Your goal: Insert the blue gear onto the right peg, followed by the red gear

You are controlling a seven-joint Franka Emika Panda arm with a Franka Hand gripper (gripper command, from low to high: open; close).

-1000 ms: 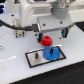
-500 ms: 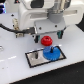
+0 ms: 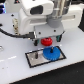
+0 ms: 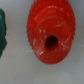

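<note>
Open pincer straddles red gear (image 3: 46, 41) behind blue gear (image 3: 50, 51), mid-bench; hub hole off right peg risks jam.

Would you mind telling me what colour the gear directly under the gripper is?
Bright red: the red gear shows best in the wrist view, filling most of it.

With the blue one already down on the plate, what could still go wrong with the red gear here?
1. The round red plastic toothed gear rests on the bench behind the flat blue plastic toothed gear; if it is off-centre, its hub hole may miss the peg.
2. The peg is hidden from the wrist view, so alignment cannot be checked there.
3. Red teeth may ride onto blue teeth rather than seat.
</note>
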